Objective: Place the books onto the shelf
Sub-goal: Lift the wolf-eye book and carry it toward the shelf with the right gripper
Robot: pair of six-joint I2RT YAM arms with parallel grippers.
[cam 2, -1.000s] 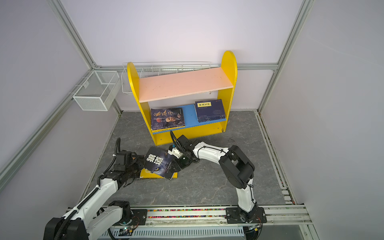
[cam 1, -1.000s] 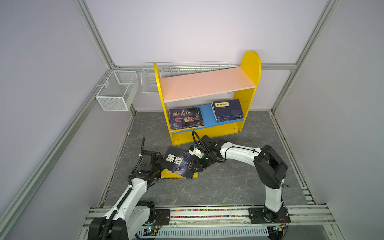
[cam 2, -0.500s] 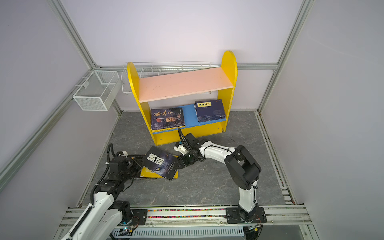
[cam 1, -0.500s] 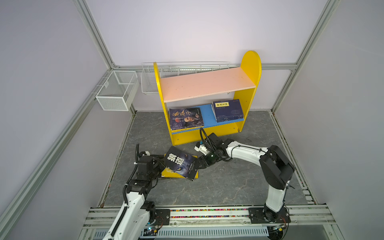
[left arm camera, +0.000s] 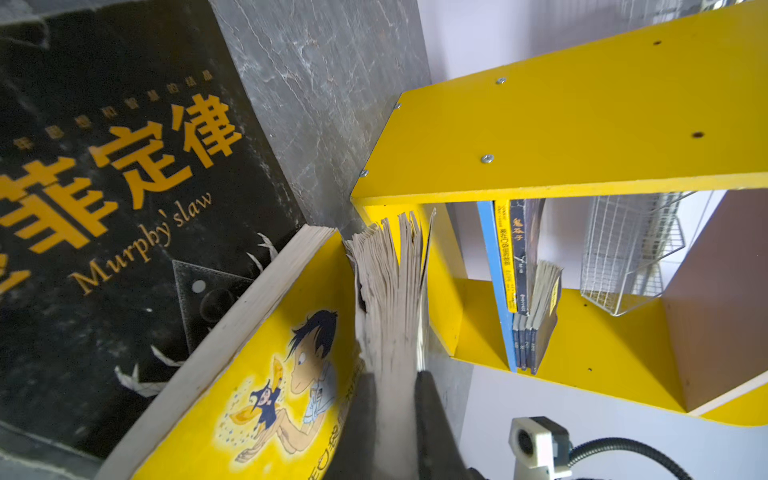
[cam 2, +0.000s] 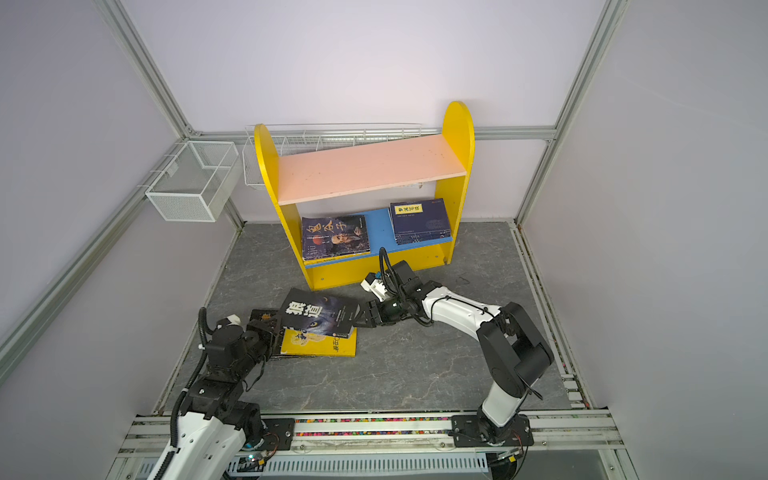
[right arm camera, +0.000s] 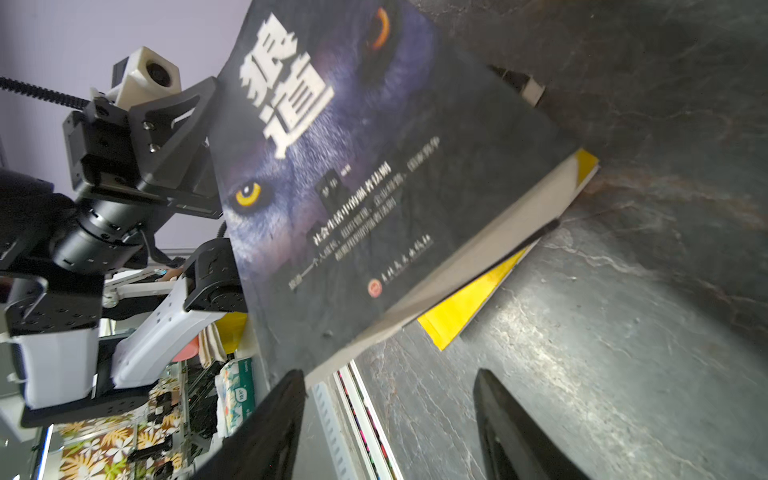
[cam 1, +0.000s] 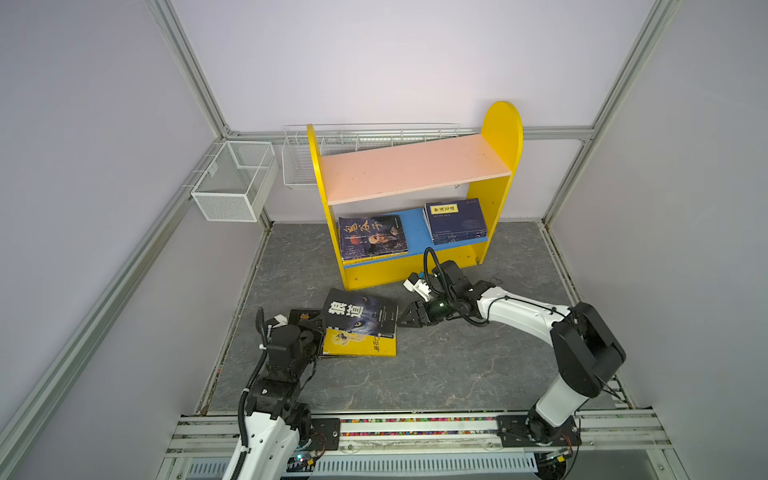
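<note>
The left end effector [left arm camera: 395,399] is clamped on the page edge of the wolf book [cam 1: 360,312]. This dark, white-lettered book is tilted over a black book [cam 1: 300,318] and a yellow book [cam 1: 361,344] on the worktop [cam 1: 436,365]. The right end effector [cam 1: 404,318] gapes just beside it. Behind, the shelf [cam 1: 500,124] holds two stacks [cam 1: 372,237].

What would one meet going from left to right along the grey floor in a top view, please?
Left arm's black end effector → dark paperback book with a wolf's face and white characters → right arm's black end effector. The yellow cartoon book and black book with orange characters underneath overlap these, so I leave them out.
</note>
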